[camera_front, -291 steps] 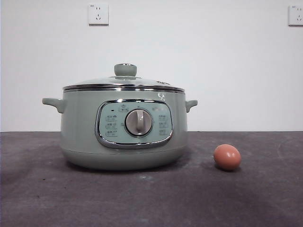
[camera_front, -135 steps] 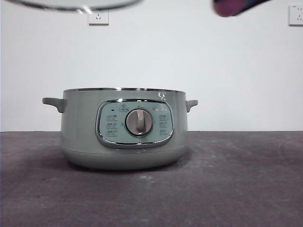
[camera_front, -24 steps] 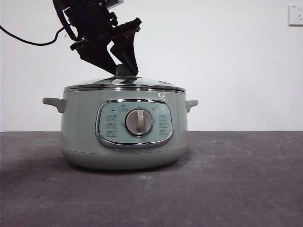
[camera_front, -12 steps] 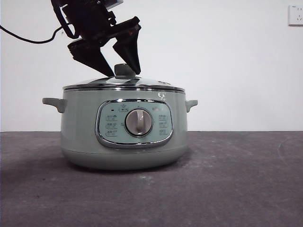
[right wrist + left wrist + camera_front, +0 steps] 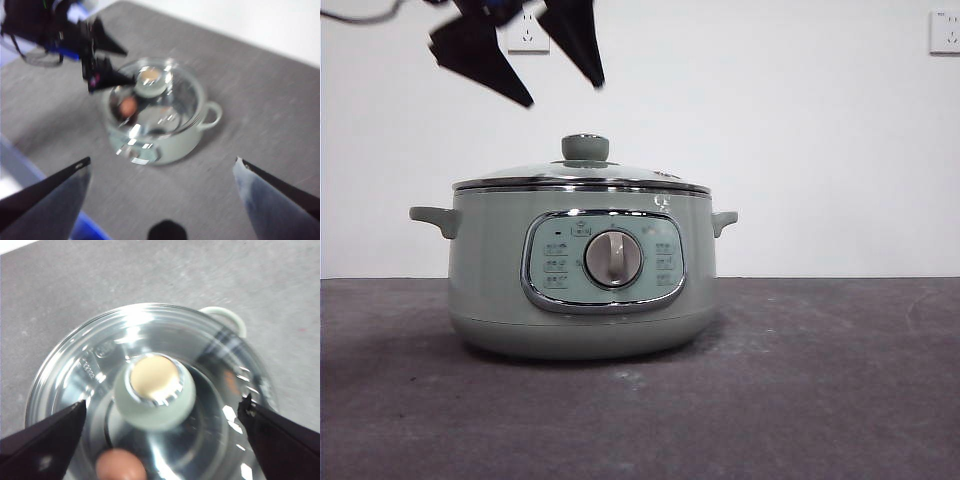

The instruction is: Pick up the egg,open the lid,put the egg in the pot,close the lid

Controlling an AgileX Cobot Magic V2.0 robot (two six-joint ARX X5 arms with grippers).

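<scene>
The sage-green pot (image 5: 580, 280) stands on the dark table with the lid (image 5: 520, 175) resting shut on it, its knob (image 5: 585, 148) free. My left gripper (image 5: 565, 94) hangs open a little above the knob, touching nothing. In the left wrist view the left gripper (image 5: 163, 404) has its jaws spread wide on either side of the knob (image 5: 154, 395). The egg (image 5: 120, 466) shows through the lid's clear top, lying inside the pot. My right gripper (image 5: 162, 160) is open and empty, high above the pot (image 5: 170, 142), with the egg (image 5: 128, 106) visible inside.
The dark grey table (image 5: 820, 380) stretches around the pot. A white wall with a socket (image 5: 945, 30) stands behind. A blue edge (image 5: 85, 227) shows at the table's border in the right wrist view.
The left gripper opened off the lid's knob and rose a little above it. The lid stays seated on the pot.
</scene>
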